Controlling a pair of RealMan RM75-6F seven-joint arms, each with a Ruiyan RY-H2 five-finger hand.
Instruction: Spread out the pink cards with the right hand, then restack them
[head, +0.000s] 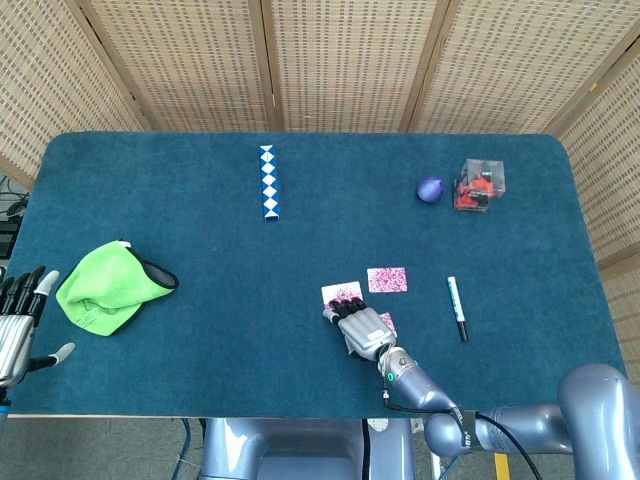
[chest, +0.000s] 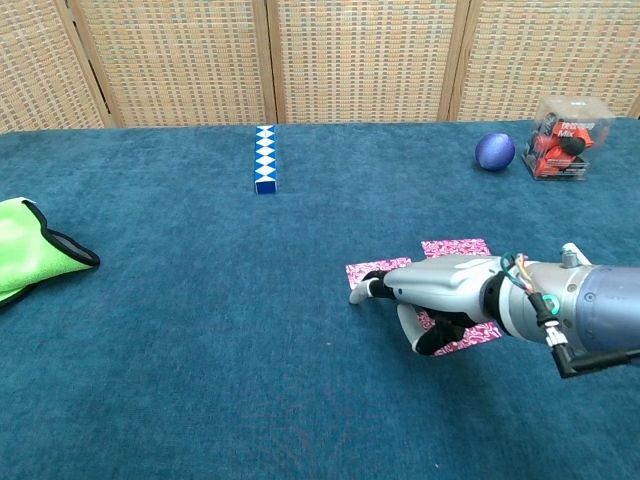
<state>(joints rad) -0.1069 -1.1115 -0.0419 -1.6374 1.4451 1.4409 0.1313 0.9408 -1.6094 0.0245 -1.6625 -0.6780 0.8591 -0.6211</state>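
Head view: the spreading step is under way. The right hand (head: 360, 325), fingers flat, presses one of the pink cards (head: 341, 293) near the worktop's front edge (another lies apart).

Chest view: a third sits under the palm; next, probably leaving them spread out.

table (head: 150, 330): blue felt top, fills middle of frame | screens (head: 350, 60): woven wicker panels, wooden frames, across top edge
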